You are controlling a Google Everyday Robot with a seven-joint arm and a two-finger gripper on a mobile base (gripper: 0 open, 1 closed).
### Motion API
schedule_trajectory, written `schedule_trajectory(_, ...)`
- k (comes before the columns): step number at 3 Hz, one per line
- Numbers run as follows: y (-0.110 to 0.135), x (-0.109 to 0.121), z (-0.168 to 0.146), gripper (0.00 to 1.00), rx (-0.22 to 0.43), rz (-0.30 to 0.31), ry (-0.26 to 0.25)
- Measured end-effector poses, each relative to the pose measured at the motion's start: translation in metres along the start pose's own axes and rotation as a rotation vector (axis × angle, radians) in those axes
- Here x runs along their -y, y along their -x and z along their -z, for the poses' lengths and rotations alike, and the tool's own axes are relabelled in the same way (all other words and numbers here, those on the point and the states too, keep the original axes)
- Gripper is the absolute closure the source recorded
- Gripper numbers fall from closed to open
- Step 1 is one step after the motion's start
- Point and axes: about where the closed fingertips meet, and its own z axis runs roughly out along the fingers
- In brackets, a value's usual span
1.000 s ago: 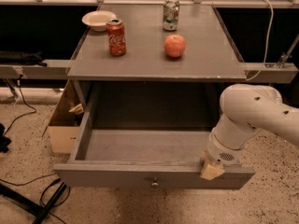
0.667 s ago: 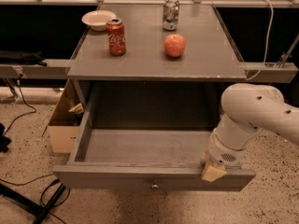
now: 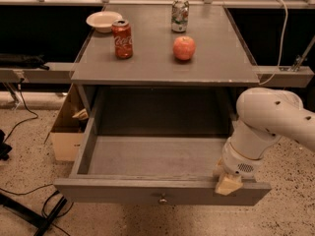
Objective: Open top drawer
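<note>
Speckled floor under a grey table (image 3: 162, 63). Top drawer (image 3: 147, 191) stands pulled out below the tabletop, only its grey bottom showing. Gripper (image 3: 229, 183) sits at the drawer front's right end; its grip cannot be told. On the tabletop: white bowl (image 3: 103, 21), red Coca-Cola can (image 3: 122, 38), second can (image 3: 180, 14) with an unreadable label.

Only thing we can read here is the white Coca-Cola script on the red aluminium can (image 3: 122, 39). The silver-green can (image 3: 180, 14) has a label we can't make out. The gripper (image 3: 227, 181) sits on the front rim of the open grey wooden top drawer (image 3: 123, 191), at the right end.
</note>
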Motion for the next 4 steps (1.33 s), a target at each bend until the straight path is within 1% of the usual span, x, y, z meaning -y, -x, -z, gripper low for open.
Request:
schedule_trajectory(1, -0.0038, -0.0077, 0.0012, 1.0, 0.0, 0.013, 0.027)
schedule_trajectory(2, -0.0038, -0.0078, 0.0012, 0.87, 0.0, 0.013, 0.027)
schedule_trajectory(4, -0.0038, -0.0078, 0.0011, 0.41, 0.0, 0.013, 0.027)
